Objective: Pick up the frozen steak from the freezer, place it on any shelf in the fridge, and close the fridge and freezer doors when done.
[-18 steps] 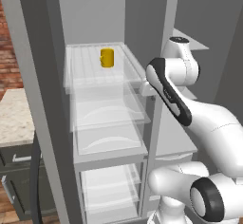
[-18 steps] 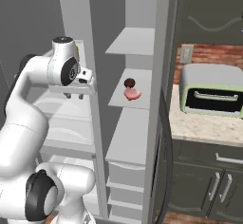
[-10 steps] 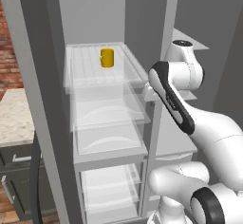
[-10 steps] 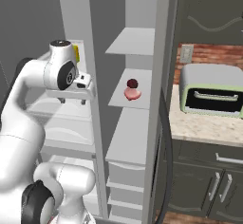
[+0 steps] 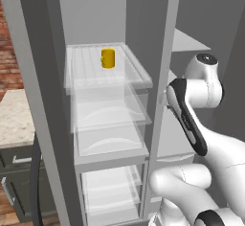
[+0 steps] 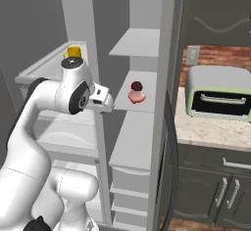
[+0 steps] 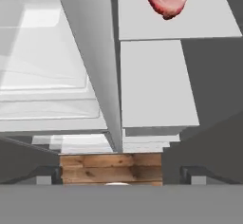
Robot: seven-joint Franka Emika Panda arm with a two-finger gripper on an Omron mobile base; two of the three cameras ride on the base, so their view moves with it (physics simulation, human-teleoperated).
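Two risks stand out to us. The frozen steak [image 6: 137, 97] lies on a solid grey shelf of the freezer [image 6: 139, 96], touching a small dark red round item [image 6: 137, 85]; a careless reach could knock that item or push the steak deeper. The divider [image 7: 90, 61] beside the gripper [image 7: 121, 174] could catch the hand as it moves in. The finger tips sit far apart and hold nothing. Against the earlier pictures, the jaws have stayed wide open, and the hand has edged toward the freezer.
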